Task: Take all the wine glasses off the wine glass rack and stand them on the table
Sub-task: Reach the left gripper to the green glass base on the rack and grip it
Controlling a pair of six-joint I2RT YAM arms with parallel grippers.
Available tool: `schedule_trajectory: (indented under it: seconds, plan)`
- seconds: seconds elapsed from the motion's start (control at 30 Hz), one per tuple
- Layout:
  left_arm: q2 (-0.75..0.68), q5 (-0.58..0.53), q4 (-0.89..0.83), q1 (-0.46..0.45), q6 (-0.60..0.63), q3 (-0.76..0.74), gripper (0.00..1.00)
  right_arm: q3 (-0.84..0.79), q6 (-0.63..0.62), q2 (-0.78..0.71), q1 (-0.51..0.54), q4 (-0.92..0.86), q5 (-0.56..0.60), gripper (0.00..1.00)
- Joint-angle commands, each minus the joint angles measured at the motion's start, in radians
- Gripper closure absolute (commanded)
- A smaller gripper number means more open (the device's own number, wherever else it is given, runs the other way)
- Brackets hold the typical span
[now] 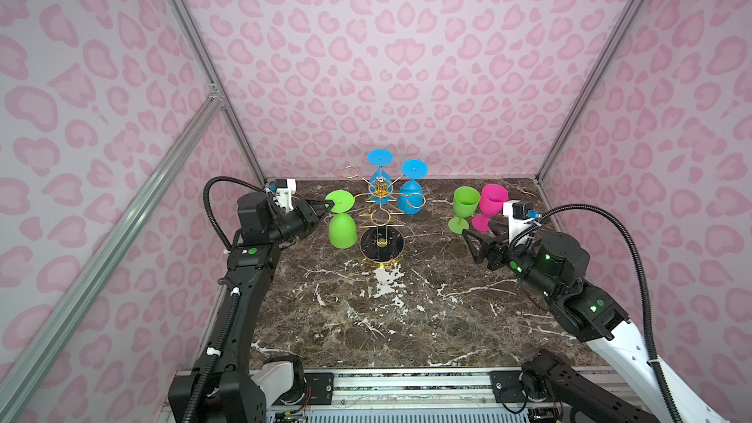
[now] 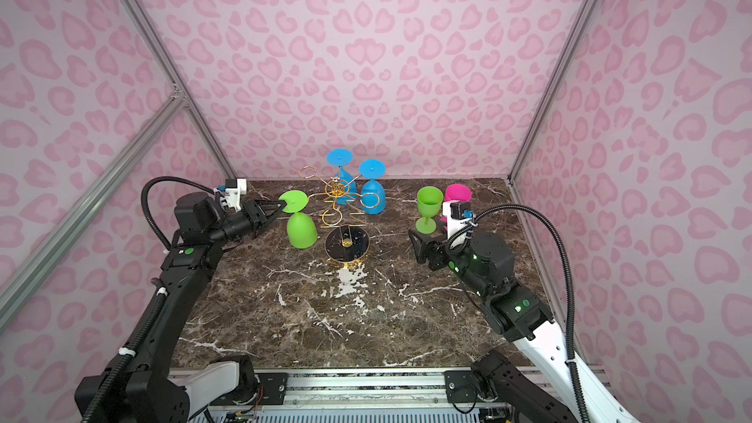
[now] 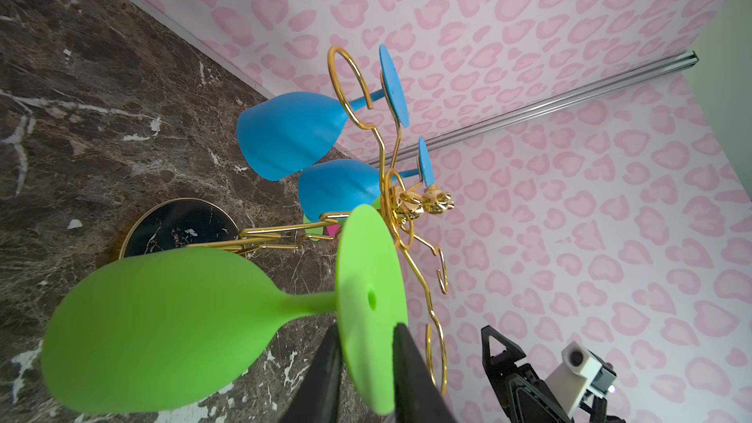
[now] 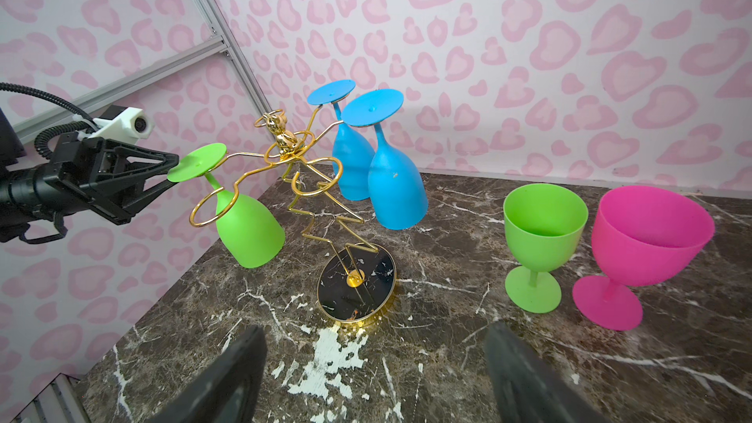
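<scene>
Green wine glass (image 1: 343, 229) hanging upside down in left-side loop of wine glass rack (image 1: 382, 197), foot disc between left gripper's closing jaws, right gripper (image 4: 374, 327) gaping wide above table (image 1: 366, 319), near upright pink glass (image 1: 493, 199)

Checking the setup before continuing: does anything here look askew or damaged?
White flaky patches mar the tabletop in front of the wine glass rack's base, like chipped surfacing. The hanging green glass looks tilted, its foot between the left gripper's jaws.
</scene>
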Motion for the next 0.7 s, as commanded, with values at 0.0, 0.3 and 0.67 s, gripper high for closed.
schedule_trajectory:
  seconds: [0.0, 0.3, 0.67]
  plan:
    - [0.01, -0.004, 0.043, -0.006, 0.009, 0.015, 0.76, -0.002, -0.001, -0.002, 0.0, 0.023, 0.006, 0.14]
    - [0.012, -0.006, 0.035, -0.01, 0.01, 0.037, 0.87, -0.008, -0.002, 0.001, 0.0, 0.025, 0.008, 0.14]
    - [0.003, -0.009, 0.026, -0.009, -0.007, 0.045, 0.96, -0.01, 0.004, -0.002, 0.0, 0.023, 0.005, 0.14]
